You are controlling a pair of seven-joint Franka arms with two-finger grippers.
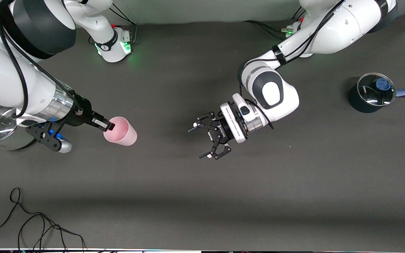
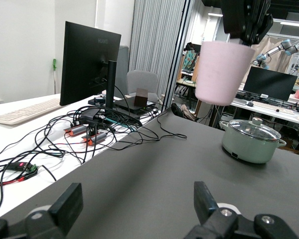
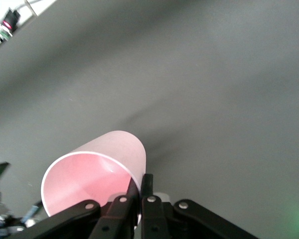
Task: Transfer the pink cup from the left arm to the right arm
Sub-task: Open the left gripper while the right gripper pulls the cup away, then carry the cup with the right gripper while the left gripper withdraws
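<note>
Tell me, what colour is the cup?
Pale pink cup, best seen in the right wrist view.

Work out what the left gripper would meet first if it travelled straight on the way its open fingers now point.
Probably nothing close by; the left gripper looks aimed past the pink cup held up by the right gripper, though height is uncertain.

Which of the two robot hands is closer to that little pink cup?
The right gripper: it pinches the pink cup by its rim. The left gripper hangs open, apart from it.
</note>
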